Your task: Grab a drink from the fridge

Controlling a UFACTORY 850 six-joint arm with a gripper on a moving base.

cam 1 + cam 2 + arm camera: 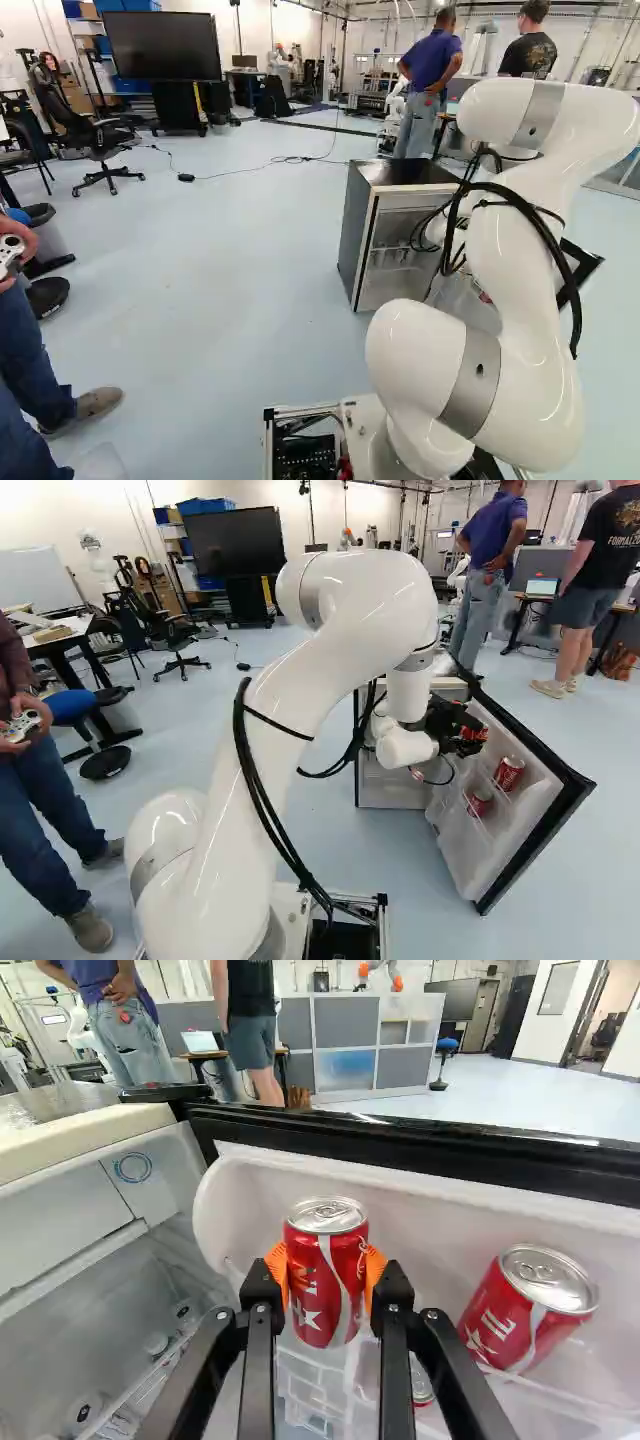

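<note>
Plainly, the held can [327,1285] stands upright; lid [327,1213] up.

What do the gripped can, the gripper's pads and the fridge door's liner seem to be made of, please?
The gripped can looks like metal, painted glossy red, with a bare silvery lid. The pads seem matte orange rubber or soft plastic, judging by their dull surface. The door liner looks like smooth white moulded plastic, going by its rounded edges.

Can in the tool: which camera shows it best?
The wrist view: the red can shows clearly between the orange pads of the tool. The right base view gives only red patches; the left base view, nothing I can pick out.
</note>
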